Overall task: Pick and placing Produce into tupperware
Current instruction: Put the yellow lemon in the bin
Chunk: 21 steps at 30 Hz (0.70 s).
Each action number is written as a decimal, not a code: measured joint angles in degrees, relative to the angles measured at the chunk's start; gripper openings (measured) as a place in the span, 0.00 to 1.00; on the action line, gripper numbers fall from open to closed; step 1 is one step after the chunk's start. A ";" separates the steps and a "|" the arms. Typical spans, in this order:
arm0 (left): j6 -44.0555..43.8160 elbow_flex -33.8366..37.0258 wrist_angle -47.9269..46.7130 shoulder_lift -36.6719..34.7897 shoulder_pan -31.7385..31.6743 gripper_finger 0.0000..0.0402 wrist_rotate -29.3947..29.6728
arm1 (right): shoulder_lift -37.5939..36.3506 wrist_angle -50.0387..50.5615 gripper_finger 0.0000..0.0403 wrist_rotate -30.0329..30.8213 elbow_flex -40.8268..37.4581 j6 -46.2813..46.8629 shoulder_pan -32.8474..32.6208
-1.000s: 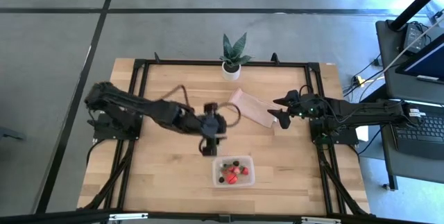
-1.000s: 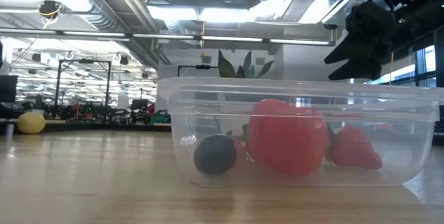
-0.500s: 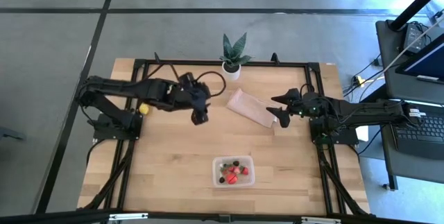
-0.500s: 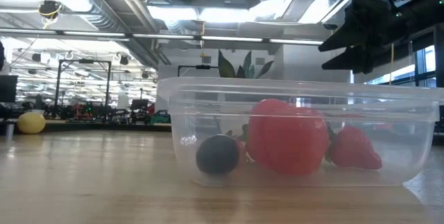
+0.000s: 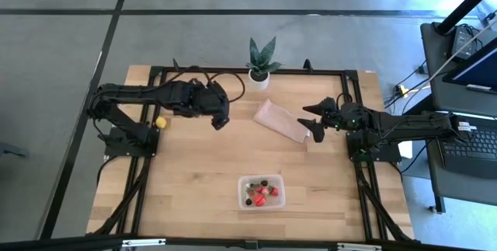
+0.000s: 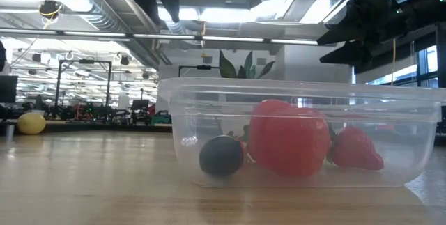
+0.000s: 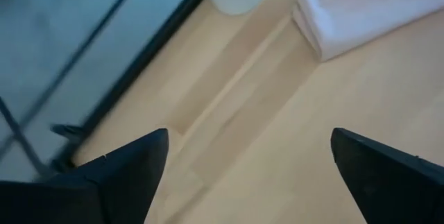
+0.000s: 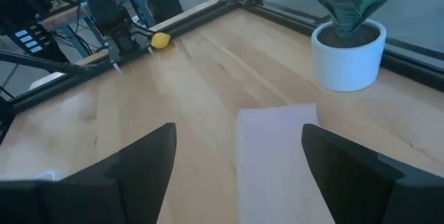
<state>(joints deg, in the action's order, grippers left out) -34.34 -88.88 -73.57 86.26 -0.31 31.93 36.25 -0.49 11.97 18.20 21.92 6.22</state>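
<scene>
The wooden table (image 5: pixel 186 181) carries the tupperware (image 5: pixel 261 193) near its front edge, and everything else is placed from that container. Inside it lie most of the produce: strawberries (image 6: pixel 289 138) and a dark berry (image 6: pixel 221 156). The flat tan sheet (image 5: pixel 279 122) lies beyond the tupperware, with the potted plant (image 5: pixel 259 63) farther back. The left gripper (image 5: pixel 220 119) hangs well beyond and to the left of the tupperware, its fingers spread wide with nothing between them; the right gripper (image 5: pixel 314 123) waits beyond and to the right, over the sheet's edge, likewise wide open and empty. The small yellow fruit (image 5: pixel 160 122) sits far left of the tupperware, close against the left arm's base. The likely trouble is there: the round fruit could roll off when nudged, or slip from the fingertips on the long carry to the container.
</scene>
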 joint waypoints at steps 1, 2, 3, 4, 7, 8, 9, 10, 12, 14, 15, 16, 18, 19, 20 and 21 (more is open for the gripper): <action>-1.75 0.00 0.07 -0.01 0.21 0.98 -0.80 | 0.00 0.00 0.77 0.02 0.00 -0.05 0.00; -3.69 0.00 0.13 -0.01 0.43 0.97 -1.89 | 0.02 -0.02 0.77 0.02 0.00 -0.10 0.00; -5.19 0.00 0.17 -0.01 0.67 0.97 -3.01 | 0.02 -0.08 0.77 0.04 0.00 -0.10 -0.02; -6.52 0.00 0.16 0.02 0.80 0.97 -3.55 | 0.02 -0.23 0.77 0.32 0.00 -0.13 -0.02; -9.24 0.00 -0.52 0.02 1.07 0.97 -4.51 | 0.02 -0.66 0.77 1.46 0.00 -0.89 0.00; -10.87 0.00 -1.38 0.00 0.96 0.97 -4.52 | 0.02 -0.89 0.77 1.86 0.00 -1.36 0.00; -13.64 0.00 -2.71 -0.01 0.72 0.97 -4.61 | 0.02 -1.31 0.77 1.97 0.00 -1.90 0.01; -16.78 0.00 -4.66 0.02 0.35 0.97 -4.98 | 0.02 -1.85 0.77 1.97 0.00 -2.76 0.11; -23.36 0.01 -11.06 0.02 -0.97 0.97 -6.52 | 0.02 -2.77 0.77 1.95 0.00 -3.29 0.59; -30.68 1.08 -17.00 -0.09 -2.52 0.97 -8.11 | 0.02 -3.20 0.77 1.99 0.00 -2.88 1.32; -33.55 2.50 -17.02 -0.21 -3.58 0.97 -9.59 | 0.02 -3.26 0.77 2.01 0.00 -2.72 1.77; -34.83 4.36 -15.87 -0.64 -4.63 0.97 -11.26 | 0.02 -3.23 0.77 2.01 0.00 -2.68 2.17; -37.26 7.71 -15.05 -1.85 -6.72 0.97 -14.10 | 0.02 -3.30 0.77 2.02 0.00 -2.50 2.86; -38.18 9.33 -15.35 -2.22 -7.79 0.97 -14.57 | 0.02 -3.41 0.77 2.03 0.00 -2.30 3.16; -38.85 11.31 -15.99 -2.22 -8.86 0.97 -14.87 | 0.02 -3.51 0.77 2.03 0.00 -1.97 3.50; -39.08 13.41 -16.71 -1.93 -10.04 0.97 -15.16 | 0.02 -3.70 0.77 2.01 0.00 -1.46 3.83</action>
<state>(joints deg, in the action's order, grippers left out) -73.42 -75.47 -90.29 84.34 -10.36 16.78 36.27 -4.19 13.97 18.20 20.46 10.05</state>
